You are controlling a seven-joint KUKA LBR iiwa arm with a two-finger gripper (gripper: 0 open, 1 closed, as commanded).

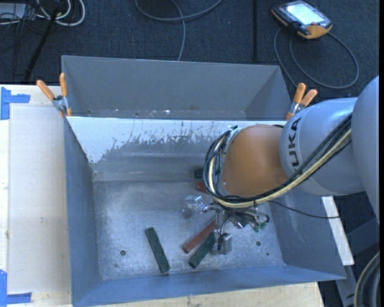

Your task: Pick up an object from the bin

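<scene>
My gripper [223,236] hangs low over the bin floor, right of the middle, under the arm's orange cover. Just to its left a reddish-brown stick [197,239] lies slanted, its upper end running under the gripper. A short dark green bar [200,256] lies just below that stick and reaches up to the gripper's tip. Whether the gripper touches either one I cannot tell. A small silvery metal piece [193,204] lies up and to the left of the gripper.
A longer dark green bar [157,250] lies alone on the floor towards the front left. A small dark thing [198,173] and a reddish bit [201,185] sit near the back wall. A small green thing [262,222] shows right of the gripper.
</scene>
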